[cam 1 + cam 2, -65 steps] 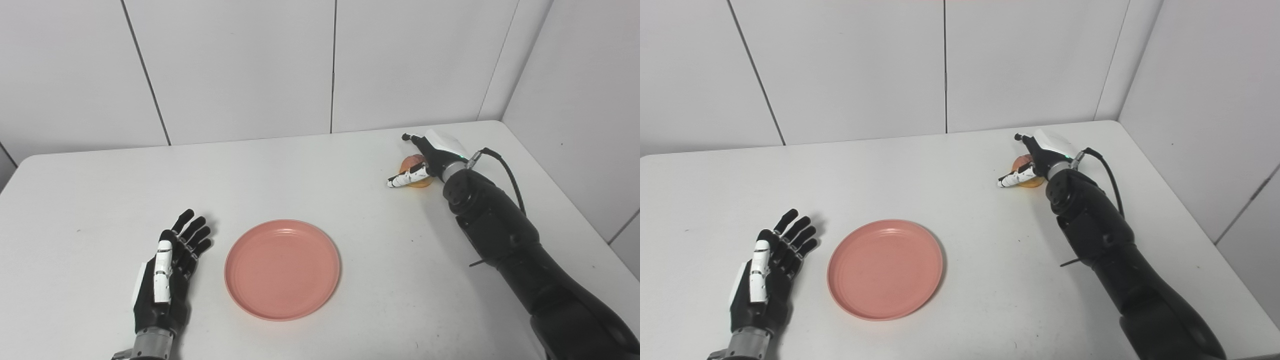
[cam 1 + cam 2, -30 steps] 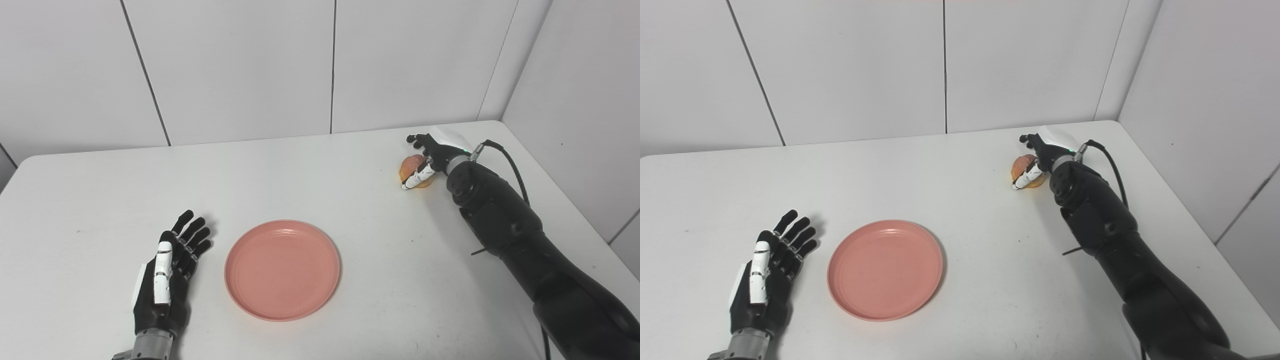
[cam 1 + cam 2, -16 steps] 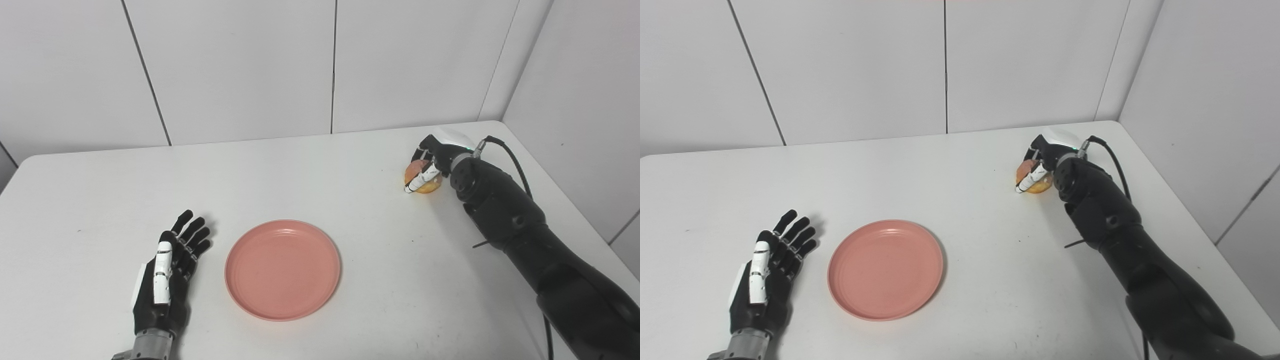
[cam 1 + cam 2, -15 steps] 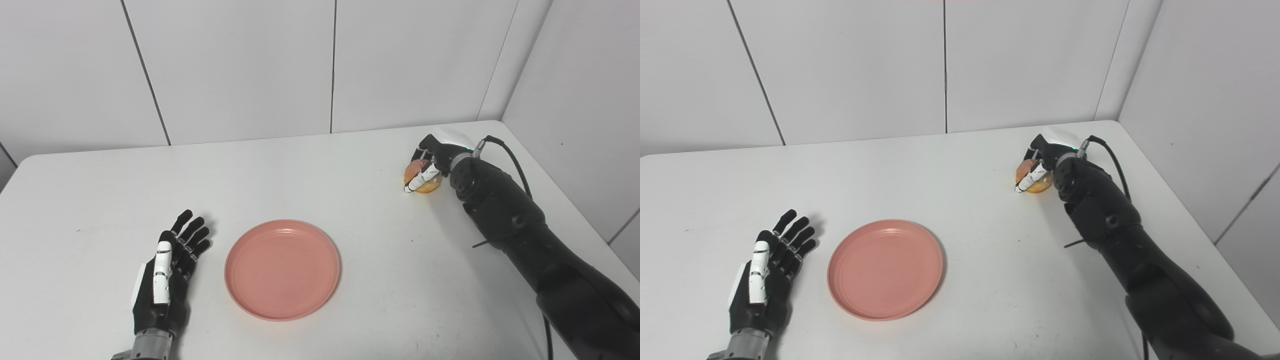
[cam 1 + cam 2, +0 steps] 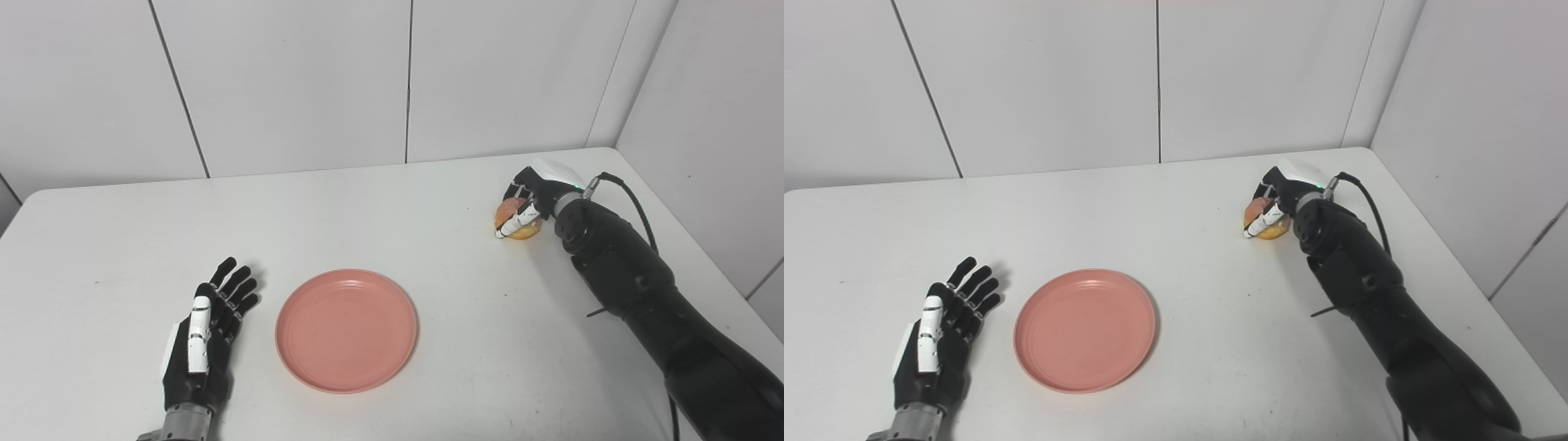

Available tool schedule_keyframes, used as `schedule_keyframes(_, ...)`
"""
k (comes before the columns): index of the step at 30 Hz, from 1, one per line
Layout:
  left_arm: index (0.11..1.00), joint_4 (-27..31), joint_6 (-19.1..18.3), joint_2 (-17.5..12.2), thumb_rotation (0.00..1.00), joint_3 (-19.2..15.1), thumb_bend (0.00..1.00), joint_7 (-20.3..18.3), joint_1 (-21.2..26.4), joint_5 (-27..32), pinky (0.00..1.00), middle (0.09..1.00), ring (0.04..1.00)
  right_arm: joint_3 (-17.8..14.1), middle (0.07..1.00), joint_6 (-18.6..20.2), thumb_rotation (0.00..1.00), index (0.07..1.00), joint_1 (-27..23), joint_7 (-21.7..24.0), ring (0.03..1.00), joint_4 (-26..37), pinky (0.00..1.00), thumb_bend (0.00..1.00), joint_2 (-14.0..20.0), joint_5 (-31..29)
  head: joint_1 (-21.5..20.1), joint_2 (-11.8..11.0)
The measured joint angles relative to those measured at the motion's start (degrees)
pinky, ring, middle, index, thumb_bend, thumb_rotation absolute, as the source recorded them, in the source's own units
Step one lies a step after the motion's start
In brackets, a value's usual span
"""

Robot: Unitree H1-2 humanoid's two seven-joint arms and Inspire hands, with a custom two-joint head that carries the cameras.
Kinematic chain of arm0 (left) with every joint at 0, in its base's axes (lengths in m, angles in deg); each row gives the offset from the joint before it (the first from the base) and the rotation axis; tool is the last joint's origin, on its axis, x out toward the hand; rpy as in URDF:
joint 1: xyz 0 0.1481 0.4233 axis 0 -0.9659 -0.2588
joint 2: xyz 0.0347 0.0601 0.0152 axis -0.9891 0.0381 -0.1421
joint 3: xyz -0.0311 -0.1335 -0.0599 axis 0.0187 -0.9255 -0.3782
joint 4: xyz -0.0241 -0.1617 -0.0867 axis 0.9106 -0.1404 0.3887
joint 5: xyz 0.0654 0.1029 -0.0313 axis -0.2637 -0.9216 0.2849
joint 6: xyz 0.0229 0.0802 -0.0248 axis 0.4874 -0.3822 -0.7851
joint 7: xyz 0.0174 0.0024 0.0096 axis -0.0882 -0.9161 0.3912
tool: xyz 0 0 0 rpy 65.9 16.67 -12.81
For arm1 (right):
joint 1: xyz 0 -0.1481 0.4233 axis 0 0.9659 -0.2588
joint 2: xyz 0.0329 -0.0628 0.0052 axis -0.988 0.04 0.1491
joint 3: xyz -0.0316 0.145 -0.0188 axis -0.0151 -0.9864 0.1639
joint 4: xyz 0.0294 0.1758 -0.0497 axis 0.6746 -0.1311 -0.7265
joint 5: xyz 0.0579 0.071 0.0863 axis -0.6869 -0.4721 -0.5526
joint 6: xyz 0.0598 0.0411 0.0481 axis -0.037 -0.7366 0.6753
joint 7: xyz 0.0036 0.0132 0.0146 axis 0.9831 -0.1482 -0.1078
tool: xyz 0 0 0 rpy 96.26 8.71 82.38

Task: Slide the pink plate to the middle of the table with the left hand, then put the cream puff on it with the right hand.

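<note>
The pink plate (image 5: 346, 329) lies flat near the table's front, about midway across it. My left hand (image 5: 205, 337) rests open on the table just left of the plate, not touching it. At the far right of the table, my right hand (image 5: 531, 195) is shut on the cream puff (image 5: 512, 219), a golden bun with a pinkish top, at table level. The thumb crosses the puff's front and the fingers curl over its back. In the right eye view the same hand (image 5: 1279, 193) wraps the puff (image 5: 1267, 226).
The white table (image 5: 392, 220) ends at a rounded right edge close behind my right arm. White wall panels stand behind and to the right. A black cable (image 5: 634, 205) loops from the right wrist.
My right hand has closed its thumb and fingers around the cream puff and drawn slightly back with it. The left hand and the plate have stayed still.
</note>
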Motion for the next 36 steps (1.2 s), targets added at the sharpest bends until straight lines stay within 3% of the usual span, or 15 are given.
schedule_keyframes(6,0.859,0.0,0.0,0.0,1.00,0.1,0.48,0.0,0.0,-0.1,0.87,0.870,0.868,-1.0,0.451,2.8,0.00,0.522,1.0,2.7,0.349,10.8,0.29,0.52,0.9,0.0,0.4,0.0)
schedule_keyframes(15,0.862,0.0,0.1,0.2,1.00,0.2,0.48,0.0,0.0,-0.4,0.88,0.873,0.874,-1.5,0.446,5.0,0.00,0.534,2.2,7.6,0.381,25.1,0.31,0.52,1.8,0.3,1.8,-0.1)
schedule_keyframes(24,0.872,1.4,2.0,1.1,1.00,1.7,0.51,1.4,-1.4,-4.5,0.89,0.888,0.884,-2.0,0.450,5.6,0.00,0.539,2.9,14.0,0.399,35.8,0.31,0.52,-2.6,2.9,4.9,0.4)
schedule_keyframes(36,0.898,4.3,4.4,2.6,1.00,4.9,0.52,6.4,-4.5,-15.0,0.90,0.909,0.906,2.7,0.446,5.6,0.00,0.541,3.8,18.7,0.387,44.4,0.30,0.52,-7.0,5.4,9.8,1.2)
